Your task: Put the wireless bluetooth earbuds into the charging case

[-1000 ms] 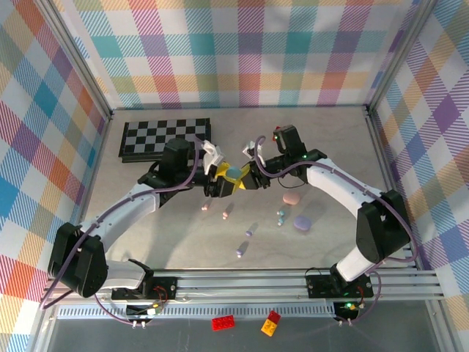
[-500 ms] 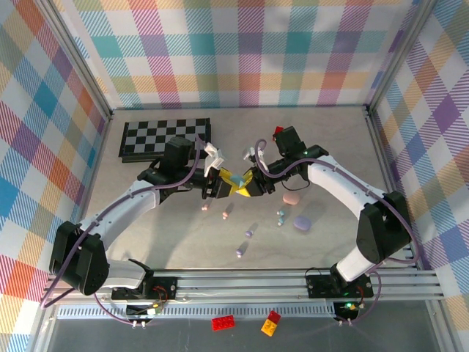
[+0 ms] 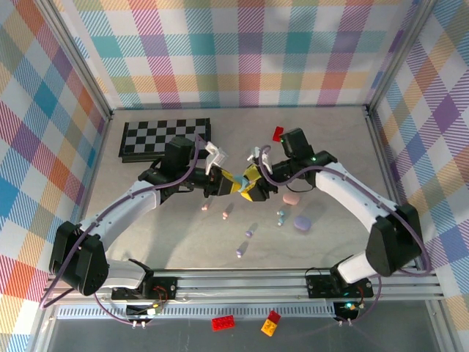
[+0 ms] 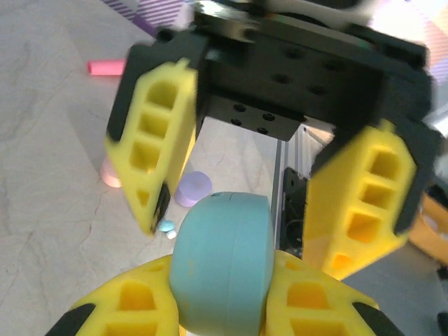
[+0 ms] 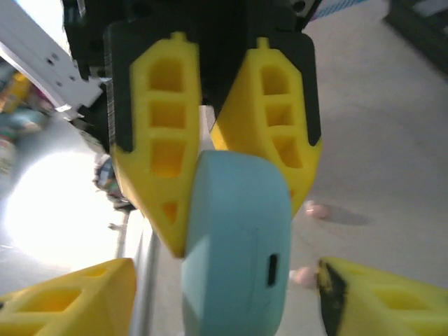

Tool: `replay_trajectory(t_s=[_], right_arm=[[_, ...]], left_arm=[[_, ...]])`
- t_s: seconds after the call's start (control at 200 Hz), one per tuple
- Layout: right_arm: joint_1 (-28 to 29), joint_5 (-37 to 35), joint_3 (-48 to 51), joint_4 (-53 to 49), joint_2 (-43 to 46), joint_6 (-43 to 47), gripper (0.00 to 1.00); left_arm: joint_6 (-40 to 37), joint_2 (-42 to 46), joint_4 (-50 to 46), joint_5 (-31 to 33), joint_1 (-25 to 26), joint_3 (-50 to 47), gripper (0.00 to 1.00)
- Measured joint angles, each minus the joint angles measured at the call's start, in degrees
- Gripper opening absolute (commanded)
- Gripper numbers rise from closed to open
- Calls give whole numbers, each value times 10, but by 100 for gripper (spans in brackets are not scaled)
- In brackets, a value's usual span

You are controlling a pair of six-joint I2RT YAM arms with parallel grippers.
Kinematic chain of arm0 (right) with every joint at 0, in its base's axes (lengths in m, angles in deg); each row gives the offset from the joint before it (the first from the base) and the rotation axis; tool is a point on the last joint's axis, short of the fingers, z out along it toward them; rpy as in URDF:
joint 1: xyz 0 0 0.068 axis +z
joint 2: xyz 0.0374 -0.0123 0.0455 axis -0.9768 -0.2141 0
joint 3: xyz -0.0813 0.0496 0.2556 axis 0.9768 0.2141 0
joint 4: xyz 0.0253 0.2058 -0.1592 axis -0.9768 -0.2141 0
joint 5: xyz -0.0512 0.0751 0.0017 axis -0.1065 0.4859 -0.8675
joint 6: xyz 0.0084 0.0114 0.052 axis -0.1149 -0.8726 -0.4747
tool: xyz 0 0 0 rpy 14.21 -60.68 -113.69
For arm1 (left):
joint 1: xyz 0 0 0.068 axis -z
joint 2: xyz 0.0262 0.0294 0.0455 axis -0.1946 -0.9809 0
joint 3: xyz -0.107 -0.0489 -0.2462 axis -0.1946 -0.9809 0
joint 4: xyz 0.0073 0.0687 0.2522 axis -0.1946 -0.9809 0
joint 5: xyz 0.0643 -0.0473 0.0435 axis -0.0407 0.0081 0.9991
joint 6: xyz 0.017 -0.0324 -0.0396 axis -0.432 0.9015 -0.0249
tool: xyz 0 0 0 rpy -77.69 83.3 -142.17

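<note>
Earbuds [image 3: 281, 217] beside purple case [image 3: 302, 223]

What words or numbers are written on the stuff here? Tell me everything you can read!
No text can be read anywhere.
The blue case is plain, with just a small slot.
The checkerboard has squares only.
The toy bricks look unmarked, but they are tiny.
</note>
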Motion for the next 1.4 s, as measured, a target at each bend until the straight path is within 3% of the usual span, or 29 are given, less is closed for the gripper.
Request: replay_trajectory(t_s=[0.265,0.46,0.77,0.865,1.175,1.24,1.31,1.4], right_arm=[[38,-197,100,165,111,-3,81],[77,-272,104,216,116,45,78],[87,-315,104,237,116,74,68],[88,-318,104,232,116,83,58],[90,-324,104,202,116,91,60],[90,-327,104,200,116,93,56],[90,-327,104,198,116,94,41],[90,-329,104,193,116,97,40]], left_arm=[[200,0,50,35,0,-2,0],[289,1,85,37,4,-17,0],[316,15,84,52,7,-18,0],[316,15,84,55,7,-18,0],[316,18,83,59,7,-14,0],[316,21,83,59,7,-14,0],[315,22,83,63,7,-14,0],[316,23,82,68,7,-13,0]])
